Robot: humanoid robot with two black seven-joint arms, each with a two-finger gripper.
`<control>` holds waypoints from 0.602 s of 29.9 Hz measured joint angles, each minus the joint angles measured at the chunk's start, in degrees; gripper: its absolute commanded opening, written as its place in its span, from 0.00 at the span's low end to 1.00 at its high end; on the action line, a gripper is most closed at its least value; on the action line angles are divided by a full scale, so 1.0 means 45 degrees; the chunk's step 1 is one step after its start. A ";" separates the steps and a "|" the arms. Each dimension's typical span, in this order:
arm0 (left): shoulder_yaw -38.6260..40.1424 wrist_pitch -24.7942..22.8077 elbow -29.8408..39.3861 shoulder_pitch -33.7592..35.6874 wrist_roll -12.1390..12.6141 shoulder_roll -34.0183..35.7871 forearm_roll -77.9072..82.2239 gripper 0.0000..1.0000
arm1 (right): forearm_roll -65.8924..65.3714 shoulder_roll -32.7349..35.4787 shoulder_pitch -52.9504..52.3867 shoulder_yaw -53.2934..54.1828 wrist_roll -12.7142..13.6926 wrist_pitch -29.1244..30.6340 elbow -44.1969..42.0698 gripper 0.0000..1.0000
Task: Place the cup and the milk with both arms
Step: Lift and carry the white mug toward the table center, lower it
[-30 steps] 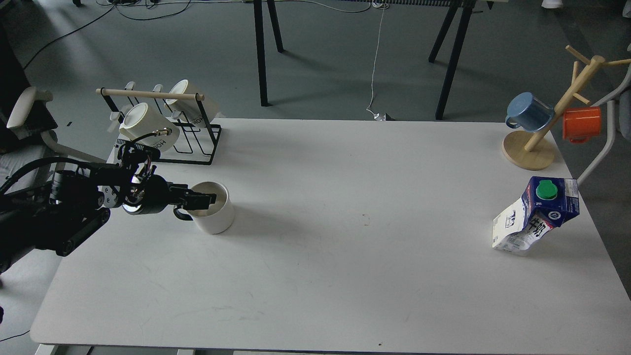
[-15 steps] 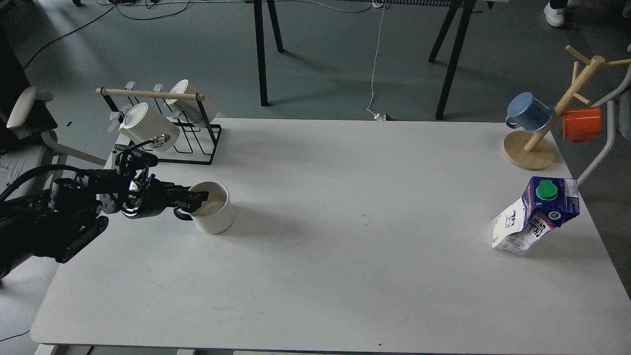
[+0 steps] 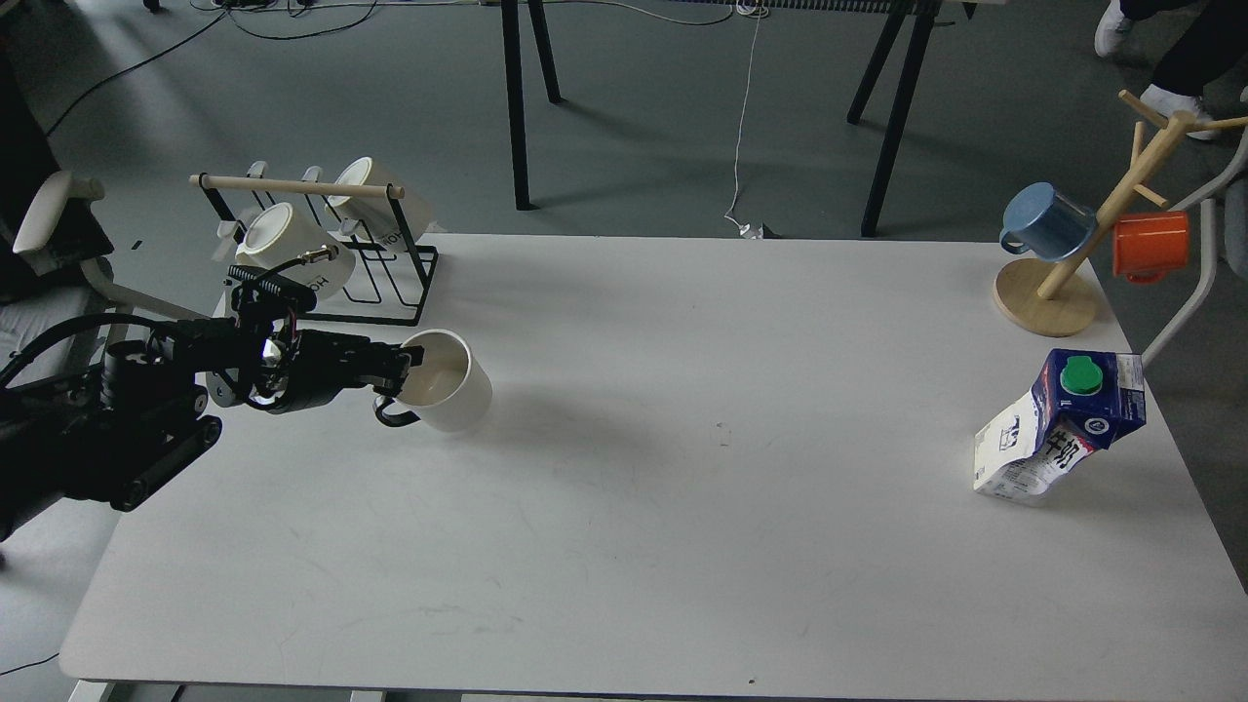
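Note:
The white cup with a black handle is at the left of the white table. It is tilted, its cream inside facing me, and it looks lifted off the table. My left gripper is shut on the cup's rim on its left side, just above the handle. The blue and white milk carton with a green cap stands dented and leaning near the table's right edge. My right arm and gripper are out of view.
A black wire rack with two cream mugs stands at the back left, just behind my left arm. A wooden mug tree with a blue mug and an orange mug stands at the back right, behind the milk.
My left gripper has raised the cup and carried it a little to the right and back; the cup now tilts. The milk has not moved.

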State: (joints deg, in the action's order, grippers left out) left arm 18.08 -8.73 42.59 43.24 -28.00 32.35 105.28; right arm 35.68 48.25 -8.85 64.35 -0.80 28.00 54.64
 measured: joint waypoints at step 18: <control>0.0009 -0.1701 0.0733 0.0770 -0.0001 -0.4118 0.0073 0.01 | 0.0072 0.0112 -0.0005 0.0102 0.0001 0.0000 -0.0069 0.96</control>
State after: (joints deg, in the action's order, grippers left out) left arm 18.12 -16.38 45.89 46.70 -28.00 13.81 105.61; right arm 36.01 48.76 -8.87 64.81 -0.79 28.00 54.33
